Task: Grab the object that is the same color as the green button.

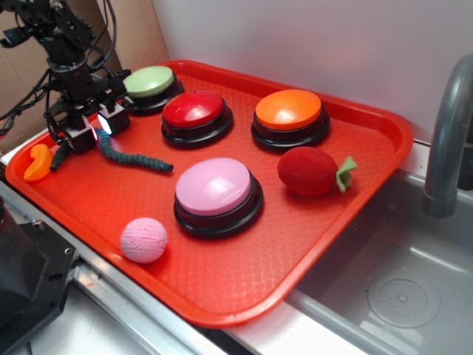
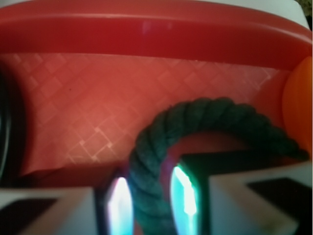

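- Dark green knitted rope (image 1: 131,157) lies on red tray (image 1: 222,288), near the left rim; long axis runs from the gripper (image 1: 83,133) toward the tray's middle, free end pointing at the pink button (image 1: 216,194).
- Wrist view: rope (image 2: 161,147) arcs, one stretch passing between the two glowing fingertips (image 2: 183,193).
- Gripper jaws narrowly apart, flanking the rope; contact unclear through blur.
- No legible writing.
- Count: four buttons, namely green button (image 1: 151,84), red (image 1: 196,115), orange (image 1: 290,117), pink. One pink ball (image 1: 144,240), one strawberry plush (image 1: 314,171), one orange piece (image 1: 38,163).
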You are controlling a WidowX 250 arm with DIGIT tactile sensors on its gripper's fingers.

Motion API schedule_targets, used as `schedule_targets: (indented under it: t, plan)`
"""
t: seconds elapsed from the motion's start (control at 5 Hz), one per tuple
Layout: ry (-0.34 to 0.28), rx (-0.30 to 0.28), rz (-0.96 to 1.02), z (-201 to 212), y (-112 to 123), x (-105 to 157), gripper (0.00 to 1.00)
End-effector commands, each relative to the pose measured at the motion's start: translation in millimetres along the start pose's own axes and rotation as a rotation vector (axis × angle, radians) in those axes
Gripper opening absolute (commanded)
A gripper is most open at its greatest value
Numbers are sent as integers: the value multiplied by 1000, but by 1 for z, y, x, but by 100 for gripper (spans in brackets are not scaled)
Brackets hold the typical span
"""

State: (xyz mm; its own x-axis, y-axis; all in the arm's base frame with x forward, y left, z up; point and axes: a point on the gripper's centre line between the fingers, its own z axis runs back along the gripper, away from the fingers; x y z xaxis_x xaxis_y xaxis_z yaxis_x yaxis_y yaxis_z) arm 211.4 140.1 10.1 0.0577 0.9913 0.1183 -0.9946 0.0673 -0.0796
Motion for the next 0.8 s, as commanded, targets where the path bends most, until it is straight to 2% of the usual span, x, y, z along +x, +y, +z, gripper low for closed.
schedule_targets:
  t: [0.0,0.2,0.4,0.6]
  plan:
    - [-22,12,3,10,9,-5,0]
    - [-50,-26,-63,39,6,-5,0]
    - [-36,-69,-235,77,3,-9,0]
    - [4,-59,-457,106,0,-14,0]
